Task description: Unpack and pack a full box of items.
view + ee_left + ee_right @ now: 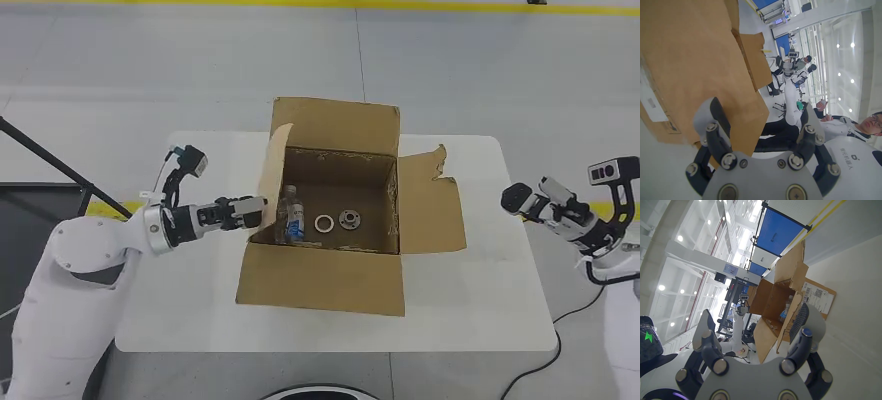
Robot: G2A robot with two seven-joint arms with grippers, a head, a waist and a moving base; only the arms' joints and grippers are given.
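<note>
Top view: the brown corrugated cardboard box stands open on the white table, holding a clear plastic bottle with blue label, a pale ring and a dark round disc, the left gripper at its upright side flap. Left wrist view: jaws spread wide, the flap's edge apparently between them, contact unconfirmed. Right wrist view: the right gripper gapes empty, well apart from the box; the bottle is judged light, slippery and crushable, best taken across its body
</note>
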